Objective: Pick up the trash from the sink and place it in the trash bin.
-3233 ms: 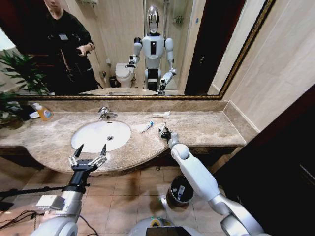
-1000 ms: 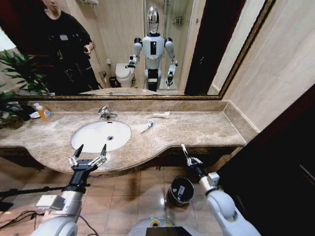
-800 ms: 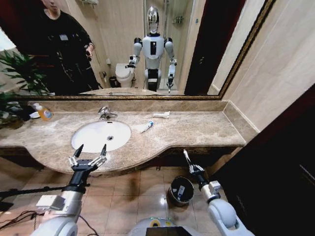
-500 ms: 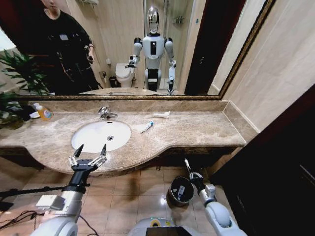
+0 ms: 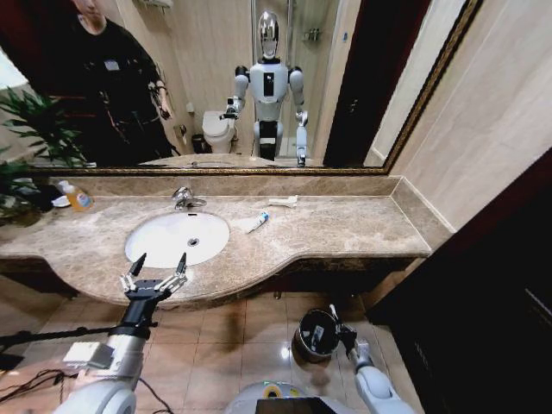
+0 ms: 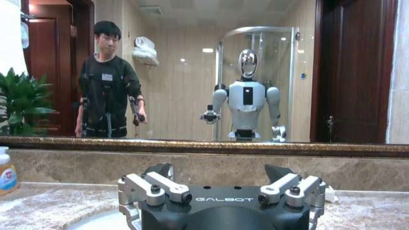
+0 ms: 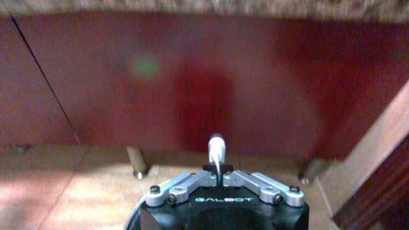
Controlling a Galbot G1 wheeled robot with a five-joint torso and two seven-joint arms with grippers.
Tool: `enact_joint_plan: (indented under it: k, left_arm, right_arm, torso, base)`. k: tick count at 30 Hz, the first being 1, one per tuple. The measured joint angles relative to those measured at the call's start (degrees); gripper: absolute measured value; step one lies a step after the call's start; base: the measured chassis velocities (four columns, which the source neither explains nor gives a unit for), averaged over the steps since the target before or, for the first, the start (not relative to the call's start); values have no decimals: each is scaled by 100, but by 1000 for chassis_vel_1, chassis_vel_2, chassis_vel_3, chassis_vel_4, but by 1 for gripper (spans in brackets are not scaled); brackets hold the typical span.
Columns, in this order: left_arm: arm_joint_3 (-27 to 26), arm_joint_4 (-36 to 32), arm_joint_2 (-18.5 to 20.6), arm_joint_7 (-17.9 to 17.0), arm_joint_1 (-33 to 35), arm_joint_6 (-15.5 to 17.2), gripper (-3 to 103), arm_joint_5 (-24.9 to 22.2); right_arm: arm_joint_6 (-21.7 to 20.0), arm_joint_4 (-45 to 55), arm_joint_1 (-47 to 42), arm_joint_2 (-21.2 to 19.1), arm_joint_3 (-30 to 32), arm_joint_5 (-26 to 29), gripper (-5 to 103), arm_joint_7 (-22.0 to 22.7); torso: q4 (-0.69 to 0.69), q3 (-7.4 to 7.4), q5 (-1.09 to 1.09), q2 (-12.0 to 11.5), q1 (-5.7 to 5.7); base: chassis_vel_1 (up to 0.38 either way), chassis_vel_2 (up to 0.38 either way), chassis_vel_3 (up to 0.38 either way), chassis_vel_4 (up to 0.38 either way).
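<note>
Beige-brown marble is running along under the big mirror, and the white sink (image 5: 178, 238) is sitting in it with its chrome faucet (image 5: 182, 198) behind. I am holding my right gripper (image 5: 336, 321) low by the floor, just at the rim of the trash bin (image 5: 316, 335), with my fingers pressed together on a slim white piece of trash (image 7: 217, 147) that is sticking up from between them in the right wrist view. My left gripper (image 5: 155, 274) is hanging at the counter's front edge, just in front of the basin, fingers spread wide and gripping nothing.

Two more pieces are lying on the marble to the right of the basin: a white tube with a blue end (image 5: 256, 222) and a white packet (image 5: 283, 202) farther back near the wall.

I am judging the drop as the risky part. My gripper is sitting at the bin's edge rather than clearly over its mouth, so if I let go here the piece could strike the rim and skid onto the tiles. Being thin and light, it could also cling to a pad.
</note>
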Motion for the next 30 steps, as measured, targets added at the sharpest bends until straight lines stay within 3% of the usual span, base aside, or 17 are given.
enact_joint_plan:
  k: [7,10,12,20,21,23,25,29,30]
  left_arm:
    - [0,0,0,0,0,0,100,0]
    - [0,0,0,0,0,0,100,0]
    - [0,0,0,0,0,0,100,0]
    - [0,0,0,0,0,0,100,0]
    - [0,0,0,0,0,0,100,0]
    - [0,0,0,0,0,0,100,0]
    - [0,0,0,0,0,0,100,0]
    - [0,0,0,0,0,0,100,0]
    - [0,0,0,0,0,0,100,0]
  right_arm:
    - [287,-722,262,185,-15,-145,-1,-2]
    - [365,-850,295,243,-45,-212,15,-8]
    - [379,-863,296,256,-45,-234,15,-8]
    - [415,-834,302,286,-44,-336,52,2]
    - [415,-834,302,286,-44,-336,52,2]
    - [403,-802,301,281,-44,-336,63,4]
    - [399,-792,300,281,-45,-337,63,5]
    - [390,-775,281,282,-44,-335,85,9]
    - [390,-775,274,281,-44,-335,85,9]
  torso:
    - [0,0,0,0,0]
    - [0,0,-1,0,0]
    - [0,0,-1,0,0]
    - [0,0,-1,0,0]
    - [0,0,-1,0,0]
    - [0,0,-1,0,0]
    - [0,0,-1,0,0]
    - [0,0,-1,0,0]
    - [0,0,-1,0,0]
  base:
    - [0,0,0,0]
    - [0,0,0,0]
    - [0,0,0,0]
    - [0,0,0,0]
    - [0,0,0,0]
    - [0,0,0,0]
    - [0,0,0,0]
    - [0,0,0,0]
    - [0,0,0,0]
